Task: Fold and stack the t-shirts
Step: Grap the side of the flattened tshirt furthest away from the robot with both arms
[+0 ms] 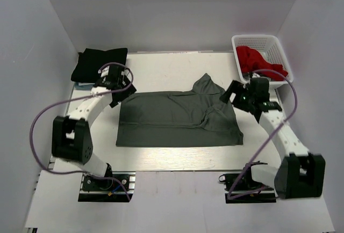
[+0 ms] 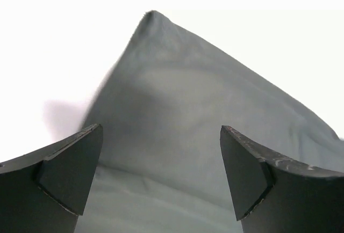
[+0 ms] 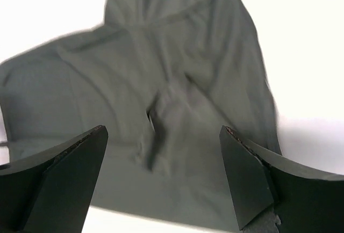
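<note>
White table (image 1: 161,69), grey t-shirt (image 1: 172,117), pale walls (image 1: 177,13)

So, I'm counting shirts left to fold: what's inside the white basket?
A red t-shirt lies bunched inside the white basket, filling much of it. Anything beneath the red cloth is covered, so I cannot tell whether another shirt is there.

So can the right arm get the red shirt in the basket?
Probably yes. The red t-shirt lies uncovered in the open-topped basket, close to the right gripper, whose jaws are open and empty.
</note>
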Robot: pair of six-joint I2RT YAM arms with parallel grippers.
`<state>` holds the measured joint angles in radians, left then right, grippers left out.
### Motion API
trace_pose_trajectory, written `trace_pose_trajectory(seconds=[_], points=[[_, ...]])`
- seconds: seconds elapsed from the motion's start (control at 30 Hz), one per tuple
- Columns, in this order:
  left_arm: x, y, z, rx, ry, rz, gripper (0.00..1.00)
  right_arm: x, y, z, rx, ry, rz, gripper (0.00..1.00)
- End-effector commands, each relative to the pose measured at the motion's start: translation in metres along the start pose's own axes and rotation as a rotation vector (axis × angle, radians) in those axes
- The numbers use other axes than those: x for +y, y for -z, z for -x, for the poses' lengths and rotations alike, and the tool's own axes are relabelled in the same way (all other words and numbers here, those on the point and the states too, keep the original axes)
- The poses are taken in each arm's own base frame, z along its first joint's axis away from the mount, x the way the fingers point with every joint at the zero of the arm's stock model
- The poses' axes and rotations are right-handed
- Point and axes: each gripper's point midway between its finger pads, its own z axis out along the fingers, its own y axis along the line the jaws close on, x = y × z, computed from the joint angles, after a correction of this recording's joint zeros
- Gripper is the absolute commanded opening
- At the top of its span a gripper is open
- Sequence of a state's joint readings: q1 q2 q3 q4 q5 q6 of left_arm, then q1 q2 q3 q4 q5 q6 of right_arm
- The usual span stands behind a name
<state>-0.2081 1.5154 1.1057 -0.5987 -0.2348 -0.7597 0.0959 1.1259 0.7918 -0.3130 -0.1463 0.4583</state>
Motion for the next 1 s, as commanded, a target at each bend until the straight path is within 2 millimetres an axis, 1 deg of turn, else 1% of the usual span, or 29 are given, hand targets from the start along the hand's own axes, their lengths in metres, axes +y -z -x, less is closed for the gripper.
trace_pose_trajectory(seconds=[0.0,0.03,0.07,0.1,0.13,0.17,0.2,0.23,0.27,0.3,0.33,0.37,0.4,0.43,0.47,0.5,0.53,0.57,0.6,0.63,0.67,0.7,0.73,0.77,0.8,0.83,0.87,0.93,0.97], points=[[0.014,-0.018,0.030,-0.048,0.032,0.115,1.00,0.020,-0.028,0.031,-0.030,0.058,0.051,0.91],[0.013,-0.033,0.026,-0.028,0.025,0.132,1.00,0.031,-0.027,0.055,-0.077,0.085,0.058,0.91],[0.014,-0.039,0.028,-0.013,0.034,0.134,1.00,0.029,-0.039,0.054,-0.056,0.087,0.039,0.91],[0.006,-0.043,0.035,-0.026,0.039,0.122,1.00,0.029,-0.049,0.064,-0.065,0.097,0.007,0.91],[0.007,-0.050,0.037,-0.017,0.038,0.121,1.00,0.029,-0.054,0.068,-0.066,0.102,-0.002,0.91],[0.008,-0.062,0.030,0.012,0.031,0.134,1.00,0.036,-0.062,0.086,-0.088,0.117,-0.004,0.91],[0.007,-0.066,0.035,0.014,0.042,0.132,1.00,0.032,-0.076,0.084,-0.074,0.126,-0.041,0.91],[0.003,-0.072,0.035,0.020,0.043,0.120,1.00,0.033,-0.082,0.087,-0.074,0.142,-0.050,0.91],[0.005,-0.077,0.030,0.035,0.028,0.132,0.98,0.041,-0.090,0.103,-0.090,0.159,-0.044,0.91],[0.005,-0.086,0.032,0.047,0.034,0.134,0.94,0.035,-0.105,0.099,-0.069,0.176,-0.079,0.91],[0.004,-0.091,0.028,0.057,0.034,0.132,0.89,0.034,-0.111,0.099,-0.066,0.182,-0.100,0.91],[0.002,-0.095,0.027,0.068,0.034,0.126,0.70,0.034,-0.123,0.105,-0.065,0.193,-0.118,0.91],[0.002,-0.098,0.029,0.075,0.043,0.122,0.59,0.037,-0.136,0.105,-0.049,0.225,-0.122,0.91],[0.004,-0.106,0.021,0.103,0.039,0.128,0.48,0.040,-0.140,0.115,-0.066,0.229,-0.138,0.91],[0.002,-0.108,0.020,0.111,0.031,0.119,0.39,0.036,-0.155,0.107,-0.033,0.234,-0.158,0.91],[0.001,-0.107,0.019,0.119,0.032,0.110,0.17,0.036,-0.166,0.106,-0.014,0.252,-0.167,0.91],[0.002,-0.110,0.016,0.127,0.030,0.117,0.04,0.042,-0.170,0.113,-0.023,0.261,-0.164,0.91],[0.001,-0.111,0.018,0.120,0.032,0.111,0.00,0.038,-0.188,0.097,0.021,0.274,-0.179,0.91],[0.004,-0.112,0.014,0.128,0.030,0.118,0.00,0.046,-0.192,0.102,0.005,0.286,-0.166,0.91],[0.004,-0.112,0.014,0.128,0.030,0.118,0.00,0.048,-0.197,0.107,-0.021,0.292,-0.169,0.91],[0.005,-0.113,0.011,0.130,0.029,0.120,0.00,0.045,-0.213,0.092,0.014,0.304,-0.171,0.91],[0.007,-0.111,0.009,0.132,0.020,0.120,0.00,0.057,-0.215,0.108,-0.025,0.307,-0.150,0.91],[0.006,-0.112,0.011,0.124,0.022,0.113,0.00,0.058,-0.219,0.109,-0.023,0.317,-0.150,0.91],[0.008,-0.110,0.009,0.128,0.021,0.116,0.00,0.057,-0.228,0.103,-0.008,0.323,-0.153,0.91],[0.011,-0.110,0.006,0.134,0.019,0.122,0.00,0.066,-0.235,0.102,-0.012,0.336,-0.137,0.91],[0.011,-0.110,0.005,0.135,0.019,0.122,0.00,0.066,-0.239,0.102,-0.018,0.341,-0.136,0.91],[0.011,-0.110,0.005,0.135,0.019,0.122,0.00,0.069,-0.248,0.098,-0.011,0.355,-0.130,0.88],[0.014,-0.108,0.006,0.129,0.009,0.128,0.00,0.068,-0.253,0.097,-0.011,0.359,-0.144,0.84],[0.014,-0.108,0.006,0.129,0.009,0.128,0.00,0.066,-0.259,0.093,0.001,0.371,-0.160,0.83]])
